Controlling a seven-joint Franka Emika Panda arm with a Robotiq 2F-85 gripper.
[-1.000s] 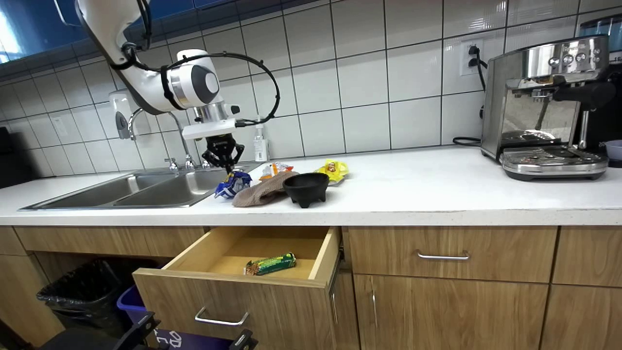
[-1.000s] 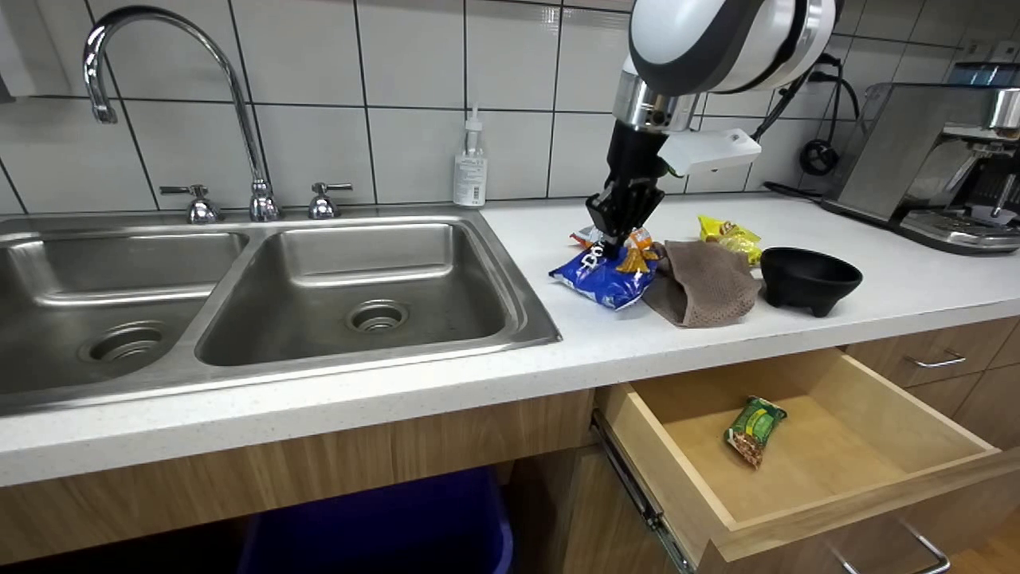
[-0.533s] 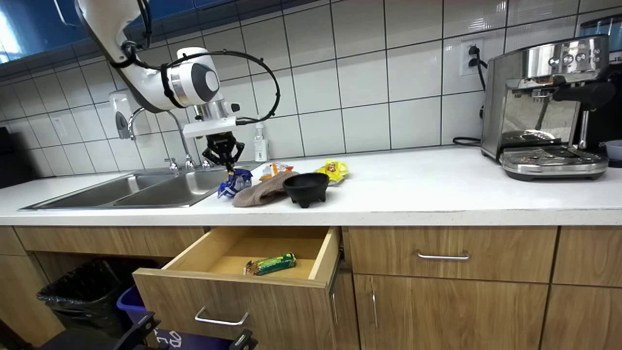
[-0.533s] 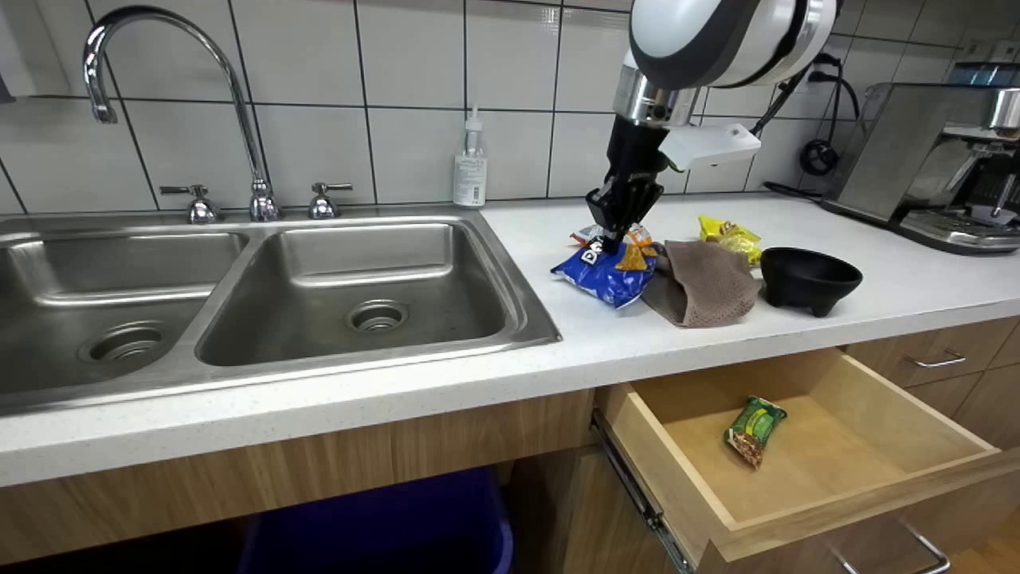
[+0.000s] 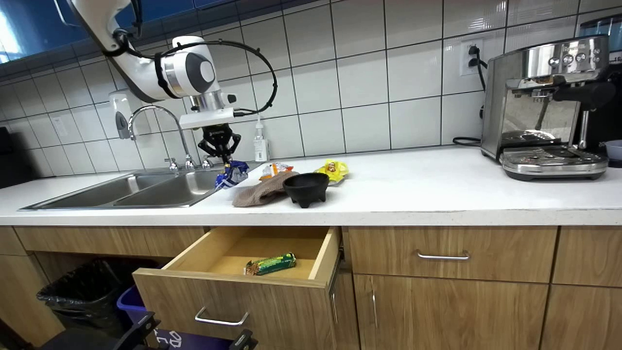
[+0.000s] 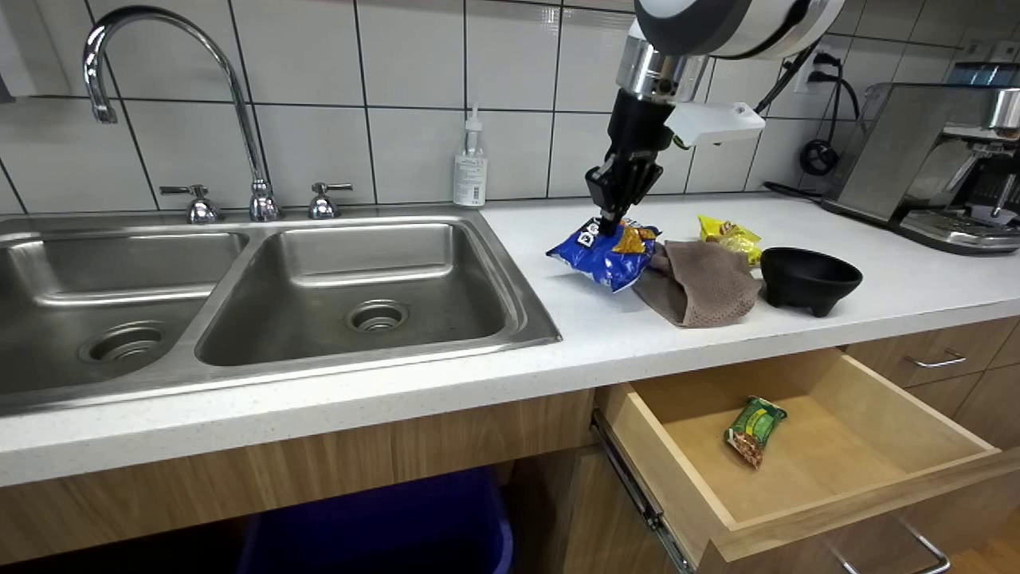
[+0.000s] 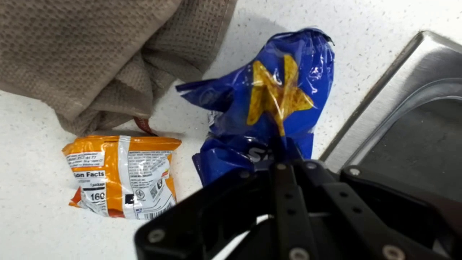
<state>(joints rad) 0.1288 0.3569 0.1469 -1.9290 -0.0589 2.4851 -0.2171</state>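
The black tool [image 6: 612,222] is gripping a blue chip bag [image 6: 602,259], clamping tightly on the crinkled, glossy film. A moment ago the bag was sitting lower; now it is rising off the pale, speckled surface [image 6: 900,271] and tilting, suggesting the pinch is bearing its weight and the lift is working. The bag is hanging just right of the steel sink [image 6: 519,299]. Farther right, a brown, waffle-textured cloth [image 6: 701,283] is lying in folds beside a matte black bowl [image 6: 809,279] with stubby feet, a shiny yellow bag [image 6: 729,237] resting on their far side. In the wrist view, an orange packet [image 7: 121,177] is lying near the cloth. Below the near edge, a pulled-out wooden drawer [image 6: 845,470] is holding 1 green packet [image 6: 755,430].
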